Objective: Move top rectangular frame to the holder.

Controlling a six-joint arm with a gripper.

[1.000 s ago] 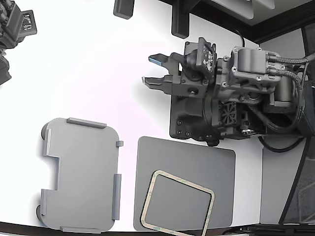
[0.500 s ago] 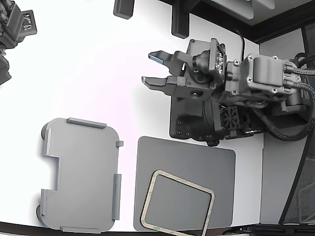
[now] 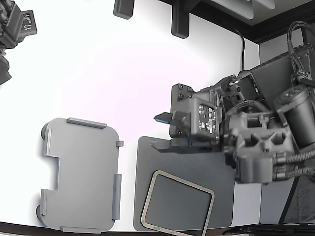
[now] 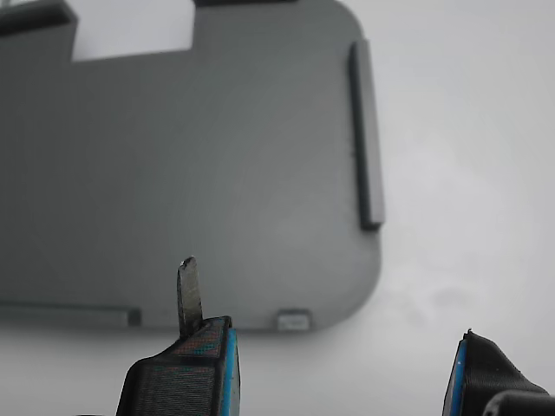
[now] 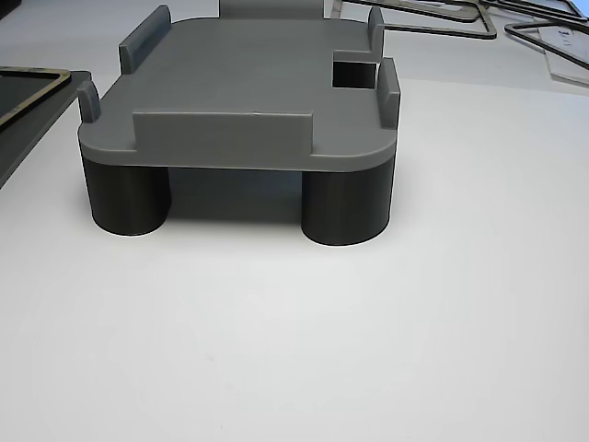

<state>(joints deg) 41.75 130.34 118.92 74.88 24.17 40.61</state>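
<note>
The top rectangular frame (image 3: 184, 181), a thin beige-tan outline, lies on a dark grey mat (image 3: 167, 162) at the bottom centre of the exterior view. One of its corners shows in the other view (image 5: 41, 83). The holder (image 3: 81, 174), a light grey tray with edge tabs and a side notch, sits to the exterior view's left of the mat. It stands on round feet (image 5: 248, 92). My gripper (image 3: 154, 131) is open and empty over the mat's upper left corner, above the frame. In the wrist view its fingertips (image 4: 328, 299) point toward the holder (image 4: 217, 156).
A second arm (image 3: 15, 29) rests at the exterior view's top left. Two dark fixtures (image 3: 179, 22) stand at the table's back edge. More thin frames (image 5: 433, 14) lie behind the holder in the other view. White tabletop separates the holder and the mat.
My arm has swung from the table's back down toward the mat. The gripper has moved from the middle of the table to the mat's upper left corner and stayed open.
</note>
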